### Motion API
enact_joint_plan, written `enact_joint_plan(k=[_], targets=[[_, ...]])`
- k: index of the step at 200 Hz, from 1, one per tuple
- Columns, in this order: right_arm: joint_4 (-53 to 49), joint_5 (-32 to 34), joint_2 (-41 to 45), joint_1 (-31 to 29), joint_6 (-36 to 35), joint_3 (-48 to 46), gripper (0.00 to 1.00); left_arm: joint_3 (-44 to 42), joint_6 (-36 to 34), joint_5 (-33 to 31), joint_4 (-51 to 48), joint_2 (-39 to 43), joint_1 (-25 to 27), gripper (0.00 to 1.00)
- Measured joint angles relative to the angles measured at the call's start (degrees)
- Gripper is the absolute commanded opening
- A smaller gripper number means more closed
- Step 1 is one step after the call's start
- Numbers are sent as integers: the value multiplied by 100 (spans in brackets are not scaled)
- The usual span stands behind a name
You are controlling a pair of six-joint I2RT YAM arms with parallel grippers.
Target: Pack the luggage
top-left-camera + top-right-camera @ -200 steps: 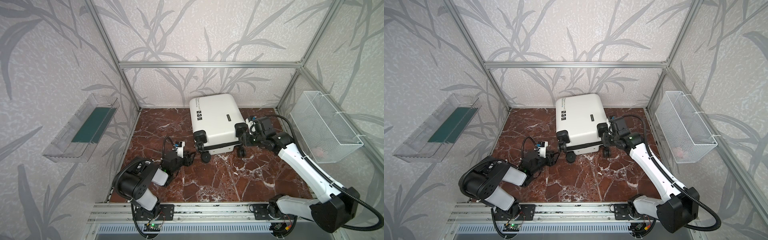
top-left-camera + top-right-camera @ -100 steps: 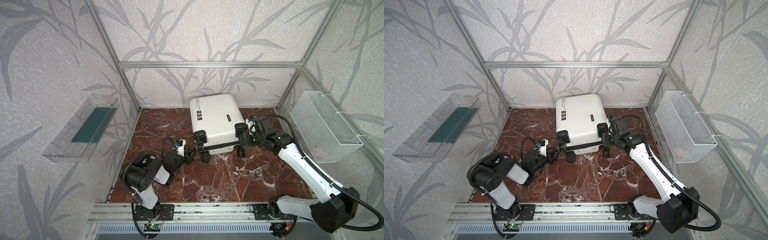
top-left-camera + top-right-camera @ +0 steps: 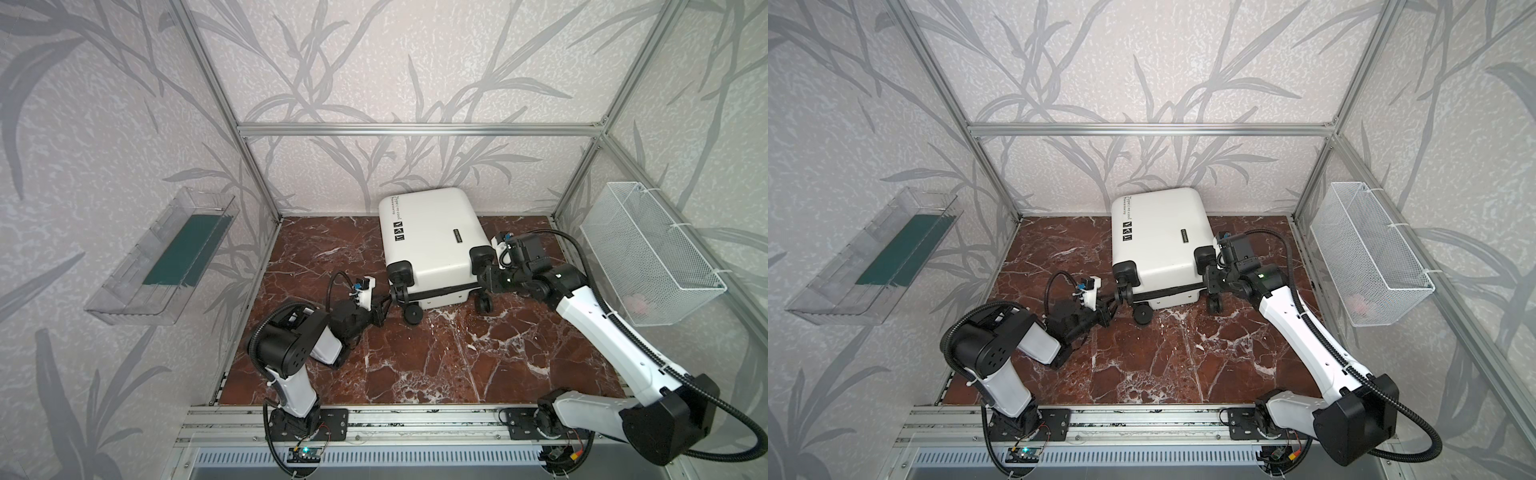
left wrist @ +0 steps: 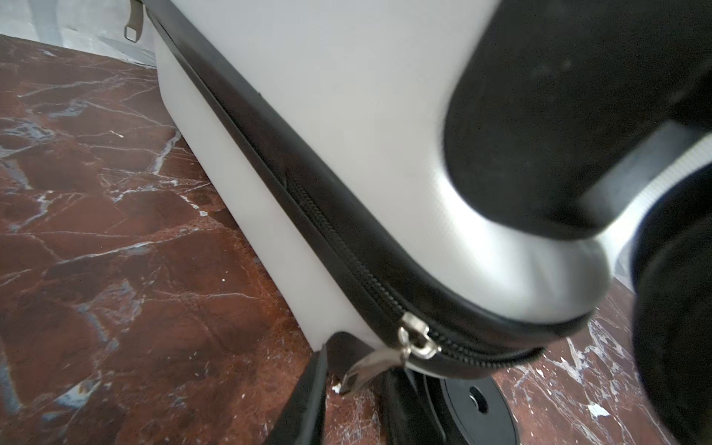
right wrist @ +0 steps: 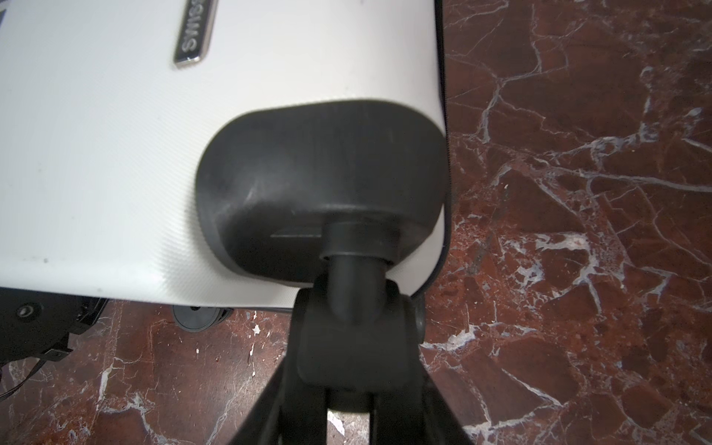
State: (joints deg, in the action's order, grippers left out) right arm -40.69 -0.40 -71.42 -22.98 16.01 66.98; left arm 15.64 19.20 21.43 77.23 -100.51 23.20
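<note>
Both top views: luggage [image 3: 428,237] [image 3: 1158,232] closed, flat on the marble floor [image 3: 457,357], toward 12 o'clock, wheels facing 6. Left gripper [image 3: 384,305] [image 3: 1111,305] is at its 7 o'clock corner, right gripper [image 3: 488,279] [image 3: 1214,280] at the 4 o'clock corner.
Left wrist: fingers [image 4: 304,397] sit either side of the zipper pull [image 4: 370,366] with a narrow gap; can't tell if it's pinched.
Right wrist: fingers [image 5: 269,404] clamped on the black caster [image 5: 354,343] at the luggage corner.

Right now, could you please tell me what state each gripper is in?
Left gripper: astride the zipper pull; grip cannot be told.
Right gripper: closed on a caster of the luggage.
</note>
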Motion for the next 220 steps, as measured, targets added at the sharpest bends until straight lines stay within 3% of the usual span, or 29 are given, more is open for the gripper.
enact_joint_plan(k=[59,220], targets=[[0,-7,0,11,-2,-24,0,39,-4,170,-39,-22,0,0],[9,-52,-7,72,28,-31,0,-442,953,201,66,446,87,0]])
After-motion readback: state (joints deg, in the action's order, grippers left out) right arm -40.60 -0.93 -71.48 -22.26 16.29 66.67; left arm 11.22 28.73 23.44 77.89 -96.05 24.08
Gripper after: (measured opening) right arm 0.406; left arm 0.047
